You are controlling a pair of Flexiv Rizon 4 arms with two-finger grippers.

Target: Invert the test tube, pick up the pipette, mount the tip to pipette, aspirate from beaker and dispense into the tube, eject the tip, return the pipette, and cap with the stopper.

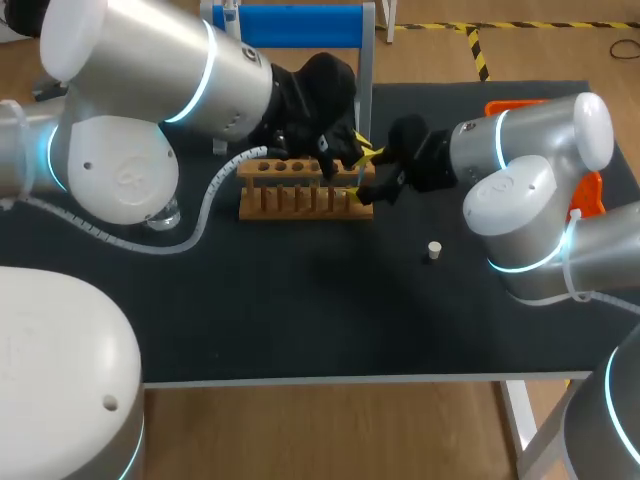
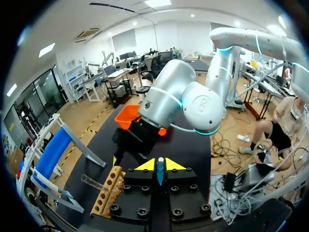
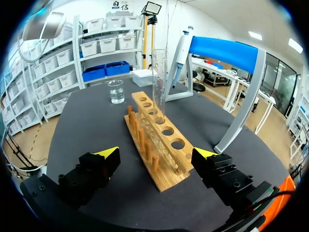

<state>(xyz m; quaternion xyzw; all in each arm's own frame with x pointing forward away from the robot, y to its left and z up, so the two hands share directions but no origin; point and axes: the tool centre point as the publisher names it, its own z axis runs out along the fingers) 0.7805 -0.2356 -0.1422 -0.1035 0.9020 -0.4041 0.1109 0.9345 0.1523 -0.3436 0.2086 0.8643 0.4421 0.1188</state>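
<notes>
A: Right gripper [image 3: 155, 153], fingers spread wide, at the near end of the wooden rack [image 3: 170, 170]; left gripper [image 2: 160, 166], tips nearly together, holding something thin we cannot name.
B: The test tube [image 3: 159, 82] stands upright in a middle hole. We judge it light, slick, brittle: grasp mid-wall, gently.
A: Beyond, on the black table [image 3: 91, 121]: beaker [image 3: 116, 92], then pipette [image 3: 181, 53] on its stand.
</notes>
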